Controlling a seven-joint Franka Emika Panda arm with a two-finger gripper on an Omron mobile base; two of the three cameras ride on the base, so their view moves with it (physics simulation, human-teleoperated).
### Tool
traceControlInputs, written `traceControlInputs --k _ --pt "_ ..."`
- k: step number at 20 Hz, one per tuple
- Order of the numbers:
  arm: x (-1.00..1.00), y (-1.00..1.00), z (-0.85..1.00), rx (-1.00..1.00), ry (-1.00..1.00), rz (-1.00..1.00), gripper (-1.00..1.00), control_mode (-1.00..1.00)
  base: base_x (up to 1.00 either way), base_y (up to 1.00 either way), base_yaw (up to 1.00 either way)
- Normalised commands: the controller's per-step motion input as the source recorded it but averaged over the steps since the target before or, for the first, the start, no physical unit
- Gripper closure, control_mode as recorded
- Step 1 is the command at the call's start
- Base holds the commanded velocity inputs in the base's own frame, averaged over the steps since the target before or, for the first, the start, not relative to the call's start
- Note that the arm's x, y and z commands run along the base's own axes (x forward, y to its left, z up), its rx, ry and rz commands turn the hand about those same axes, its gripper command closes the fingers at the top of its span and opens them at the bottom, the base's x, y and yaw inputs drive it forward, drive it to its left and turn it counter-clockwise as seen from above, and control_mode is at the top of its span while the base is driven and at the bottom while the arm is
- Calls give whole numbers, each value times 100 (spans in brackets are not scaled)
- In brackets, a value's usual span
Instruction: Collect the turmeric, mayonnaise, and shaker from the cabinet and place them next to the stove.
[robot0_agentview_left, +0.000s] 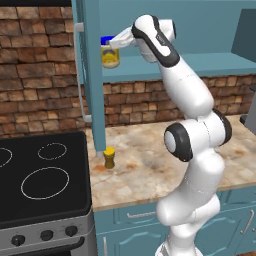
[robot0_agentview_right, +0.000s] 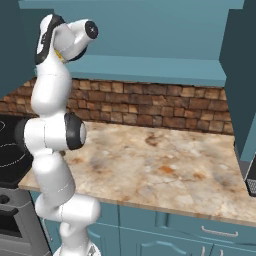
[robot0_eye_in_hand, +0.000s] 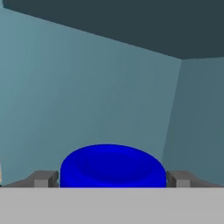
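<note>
I have the arm (robot0_agentview_left: 187, 150) standing tall off the base, elbow bent at counter height, forearm rising steeply and the wrist folded over so the hand reaches left into the cabinet (robot0_agentview_left: 200, 65) at shelf level. The gripper (robot0_eye_in_hand: 113, 178) sits at the mayo (robot0_agentview_left: 110, 52), which stands upright on the shelf near the cabinet's left wall. From the hand view I see the jar's blue lid between my two fingertips (robot0_eye_in_hand: 43, 178), one on each side with a thin gap to the lid; the jaws are spread wide and straddle the jar without pinching it. Behind the lid is the teal left wall and an inner corner.

The left base view gives me what the hand view cannot: the jar's yellow label, the pale hand meeting it from the right, the turmeric (robot0_agentview_left: 109, 158) standing on the counter (robot0_agentview_left: 145, 165) just beside the stove (robot0_agentview_left: 45, 185), and the pale bar handle (robot0_agentview_left: 80, 70). In the right base view the arm (robot0_agentview_right: 52, 140) blocks the jar; I get a long stretch of marbled counter (robot0_agentview_right: 165, 165) and brick backsplash (robot0_agentview_right: 150, 105).
</note>
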Motion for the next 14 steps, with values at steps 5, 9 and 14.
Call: traceControlInputs --k 5,9,14 --pt "-49 -35 0 0 -3 1 100 -100 0 0 0" --pt "-70 -35 0 0 -2 7 100 -100 0 0 0" --pt "-91 -31 -10 0 -3 13 100 -100 0 0 0"
